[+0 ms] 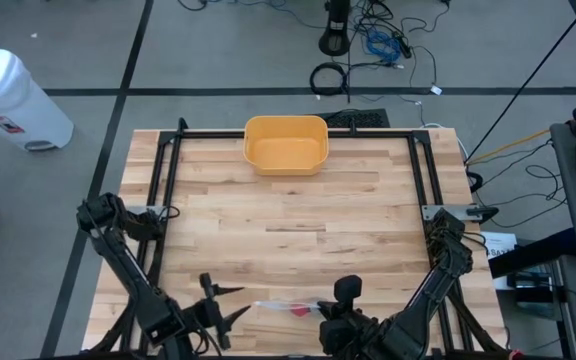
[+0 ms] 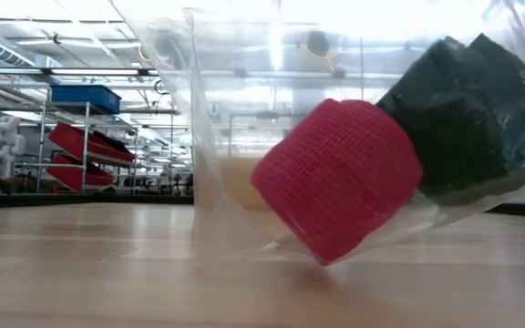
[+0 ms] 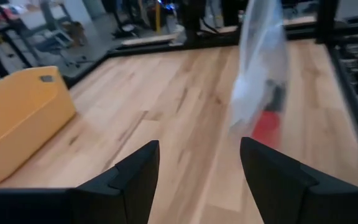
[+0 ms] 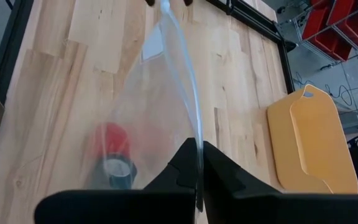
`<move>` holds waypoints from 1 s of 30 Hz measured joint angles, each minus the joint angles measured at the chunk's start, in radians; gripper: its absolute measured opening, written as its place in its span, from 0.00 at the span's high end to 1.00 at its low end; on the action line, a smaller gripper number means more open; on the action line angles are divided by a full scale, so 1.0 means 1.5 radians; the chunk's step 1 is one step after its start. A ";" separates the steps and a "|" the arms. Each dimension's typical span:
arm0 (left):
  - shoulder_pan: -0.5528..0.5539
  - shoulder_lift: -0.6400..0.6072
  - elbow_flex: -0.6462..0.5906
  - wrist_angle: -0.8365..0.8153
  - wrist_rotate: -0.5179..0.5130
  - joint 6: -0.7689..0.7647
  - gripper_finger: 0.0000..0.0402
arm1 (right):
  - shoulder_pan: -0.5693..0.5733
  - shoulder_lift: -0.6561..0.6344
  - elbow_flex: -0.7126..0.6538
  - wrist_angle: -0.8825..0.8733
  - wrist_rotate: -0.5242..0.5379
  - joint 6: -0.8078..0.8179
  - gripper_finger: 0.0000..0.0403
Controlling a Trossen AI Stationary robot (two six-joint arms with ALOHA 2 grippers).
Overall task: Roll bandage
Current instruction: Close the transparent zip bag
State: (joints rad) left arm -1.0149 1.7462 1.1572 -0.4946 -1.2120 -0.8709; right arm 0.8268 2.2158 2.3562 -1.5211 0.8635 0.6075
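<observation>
Butcher-block table (image 1: 298, 215), pale wood planks w/ black frame rails, grey floor around it. High view: yellow plastic bin (image 1: 285, 144), rounded corners, sits at the far edge. Left gripper (image 1: 224, 305) at the near edge, fingers spread, nothing in them. Right gripper (image 1: 326, 312) just beside it, pinched on a clear plastic bag (image 1: 280, 304) hanging between the two. Red bandage roll (image 1: 302, 310) shows inside, close to the right gripper.

Low view: shelving w/ red & blue bins in the bkgd. Bag (image 2: 235, 137) is thin, glossy, crinkled, its bottom hanging above the wood. Red roll (image 2: 337, 178) is a tilted cylinder, matte woven wrap; a dark green roll (image 2: 472, 114) lies against it, higher up.

Left wrist view: both dark fingers (image 3: 135, 180) apart; bag (image 3: 261, 68) hangs ahead of them, not touching, red roll (image 3: 267, 127) at its bottom.

Right wrist view: fingers closed tight on the bag's edge (image 4: 185, 81); red roll (image 4: 112, 142) & dark roll (image 4: 115, 173) inside, over the wood.
</observation>
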 joint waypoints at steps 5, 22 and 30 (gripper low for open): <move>-0.008 0.000 -0.063 0.077 -0.021 -0.003 0.43 | 0.000 0.000 0.000 0.000 0.000 0.001 1.00; 0.008 0.000 -0.104 0.450 0.065 0.239 0.43 | -0.001 0.000 0.000 0.000 0.000 0.000 1.00; 0.033 0.000 -0.104 0.421 0.025 0.202 0.43 | 0.001 0.000 0.000 -0.001 -0.001 -0.001 1.00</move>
State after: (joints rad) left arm -0.9658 1.7466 1.0012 0.1364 -1.1738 -0.5682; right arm 0.8279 2.2158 2.3562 -1.5226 0.8627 0.6063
